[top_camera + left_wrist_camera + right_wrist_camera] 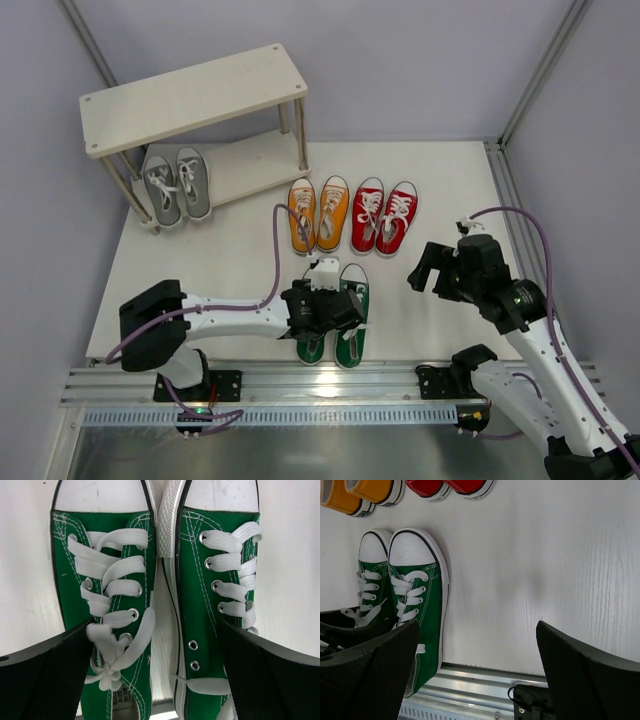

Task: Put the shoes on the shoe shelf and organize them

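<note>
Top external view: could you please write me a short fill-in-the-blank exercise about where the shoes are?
1. The pair of grey canvas sneakers stands on the ____ tier of the pale wooden two-tier shoe shelf.
2. The left pincer hangs ____ above the pair of green canvas sneakers.
3. The rightmost pair on the white table, beside the pair of orange canvas sneakers, is ____.
Missing words: lower; open; red.
</note>
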Controlling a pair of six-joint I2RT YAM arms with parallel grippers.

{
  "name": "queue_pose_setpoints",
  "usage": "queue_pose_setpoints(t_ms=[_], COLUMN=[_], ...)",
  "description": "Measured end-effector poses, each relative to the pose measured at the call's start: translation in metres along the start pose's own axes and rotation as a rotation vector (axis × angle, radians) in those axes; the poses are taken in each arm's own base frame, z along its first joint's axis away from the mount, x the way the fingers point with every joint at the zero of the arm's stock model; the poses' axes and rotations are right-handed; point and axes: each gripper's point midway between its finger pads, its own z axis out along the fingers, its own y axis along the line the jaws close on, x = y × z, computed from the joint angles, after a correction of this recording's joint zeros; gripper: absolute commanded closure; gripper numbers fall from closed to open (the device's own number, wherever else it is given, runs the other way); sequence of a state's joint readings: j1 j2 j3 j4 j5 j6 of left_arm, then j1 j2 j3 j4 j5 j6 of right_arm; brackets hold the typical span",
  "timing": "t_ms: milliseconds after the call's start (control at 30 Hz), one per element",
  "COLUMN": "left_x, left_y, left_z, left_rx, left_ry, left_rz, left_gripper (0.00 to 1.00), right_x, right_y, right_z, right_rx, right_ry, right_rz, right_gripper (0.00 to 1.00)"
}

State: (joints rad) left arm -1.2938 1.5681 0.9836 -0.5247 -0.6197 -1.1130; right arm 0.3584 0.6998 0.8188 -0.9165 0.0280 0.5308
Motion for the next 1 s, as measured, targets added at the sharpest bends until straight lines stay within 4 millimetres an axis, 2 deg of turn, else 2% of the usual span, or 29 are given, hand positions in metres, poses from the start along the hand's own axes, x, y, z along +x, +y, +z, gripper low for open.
queue_pose_setpoints(t_ms=[133,367,667,833,1000], left_x=[0.007,-0.001,-0.015,-0.018,-0.021], left_y=[0.002,-0.003,-0.025,-0.037,-0.041], left_z=[0.008,-0.002,-0.015,-0.012,0.003], left_rx=[0.034,0.145,0.293,0.315,0.213], left_ry=[-0.019,-0.066,-0.104,-0.091,-0.039], left_rz=[-0.007,-0.056,-0.149,-0.16,-0.112], left_gripper=[0.0,0.0,0.0,0.0,0.0], right_x=[0.001,0.003,0.005,0.007,0.006], right_y=[0.0,-0.002,-0.003,-0.003,-0.003], right_z=[0.0,0.004,0.009,0.011,0.011], right_rx=[0.001,0.014,0.028,0.033,0.034], right_ry=[0.002,0.023,0.051,0.06,0.061], right_rz=[-0.001,-0.003,-0.007,-0.007,-0.007], right_gripper=[0.02,0.02,0.02,0.02,0.02])
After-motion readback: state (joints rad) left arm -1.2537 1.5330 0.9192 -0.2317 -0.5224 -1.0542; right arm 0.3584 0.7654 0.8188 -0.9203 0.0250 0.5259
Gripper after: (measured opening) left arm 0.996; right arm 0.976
